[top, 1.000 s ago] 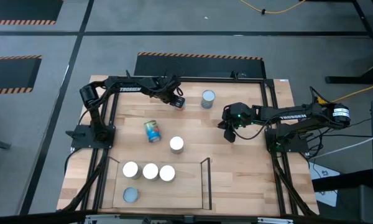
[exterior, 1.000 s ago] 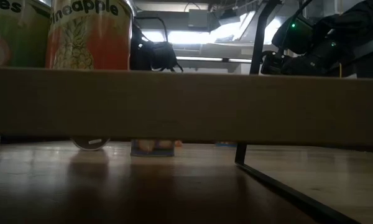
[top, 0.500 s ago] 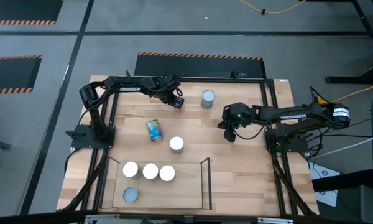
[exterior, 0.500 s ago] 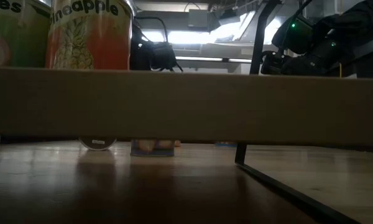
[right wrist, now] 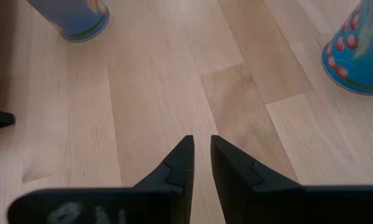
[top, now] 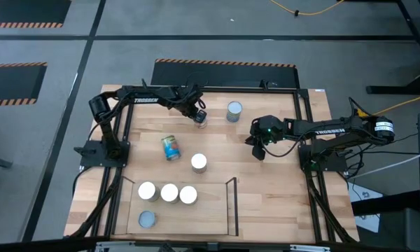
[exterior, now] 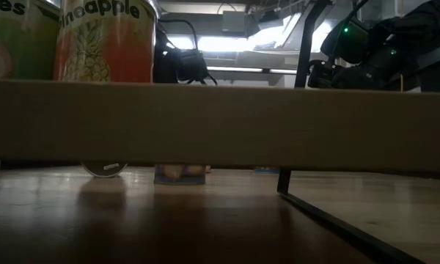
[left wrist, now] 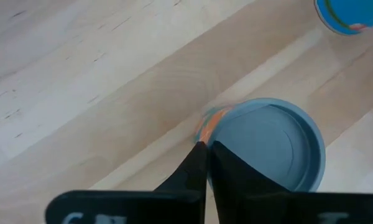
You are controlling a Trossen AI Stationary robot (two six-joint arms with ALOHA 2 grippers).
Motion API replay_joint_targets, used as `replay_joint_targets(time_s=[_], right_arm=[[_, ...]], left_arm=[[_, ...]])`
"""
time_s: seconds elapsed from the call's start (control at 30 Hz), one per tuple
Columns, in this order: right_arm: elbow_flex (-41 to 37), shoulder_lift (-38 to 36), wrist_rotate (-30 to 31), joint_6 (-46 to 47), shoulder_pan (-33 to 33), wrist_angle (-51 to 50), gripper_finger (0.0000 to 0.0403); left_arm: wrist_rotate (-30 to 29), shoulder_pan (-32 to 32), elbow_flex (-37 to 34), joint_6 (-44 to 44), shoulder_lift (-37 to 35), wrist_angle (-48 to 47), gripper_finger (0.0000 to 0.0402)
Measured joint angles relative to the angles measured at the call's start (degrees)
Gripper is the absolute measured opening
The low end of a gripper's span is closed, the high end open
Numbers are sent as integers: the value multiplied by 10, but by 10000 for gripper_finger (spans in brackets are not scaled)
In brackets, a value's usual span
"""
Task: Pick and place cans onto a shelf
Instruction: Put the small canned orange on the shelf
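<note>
My left gripper (top: 199,116) is shut at the far middle of the table. Its fingertips (left wrist: 206,152) stand over the rim of an upright grey-topped can (left wrist: 270,152) with an orange label, also seen in the high view (top: 202,121). My right gripper (top: 259,151) hovers right of centre, shut to a narrow slit (right wrist: 201,155) and empty. A blue-labelled can (top: 171,147) lies on its side. Three cans (top: 234,110) (top: 199,162) stand on the table. Three white-topped cans (top: 169,192) and a grey-topped one (top: 148,219) stand on the shelf (top: 210,210). My left gripper comes from above, and its shut fingertips (left wrist: 202,149) stand at the can's top rim (left wrist: 221,121), on the side with the orange label. I cannot tell whether they touch it. The can stands upright on the table.
The shelf's black rails (top: 232,203) rise at its right end, and its right half is bare board. In the low view the shelf's front edge (exterior: 220,125) fills the middle, with a pineapple-labelled can (exterior: 106,40) on top. The table's black frame (top: 304,133) runs along its sides.
The lying blue-labelled can has rocked a little toward the table's right edge and rolled back to where it was. Both arms have kept nearly still.
</note>
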Motion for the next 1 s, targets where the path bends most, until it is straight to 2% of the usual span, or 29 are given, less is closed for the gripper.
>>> replay_joint_targets(time_s=[0.3, 0.6, 0.8, 1.0], right_arm=[[0, 0, 0, 0, 0, 0, 59], [0, 0, 0, 2, 0, 0, 59], [0, 0, 0, 2, 0, 0, 59], [0, 0, 0, 2, 0, 0, 59]], left_arm=[[4, 0, 0, 37, -52, 6, 2], [52, -12, 0, 39, -170, 0, 1], [47, -60, 0, 32, -262, -7, 1], [8, -146, 0, -34, -338, -21, 1]])
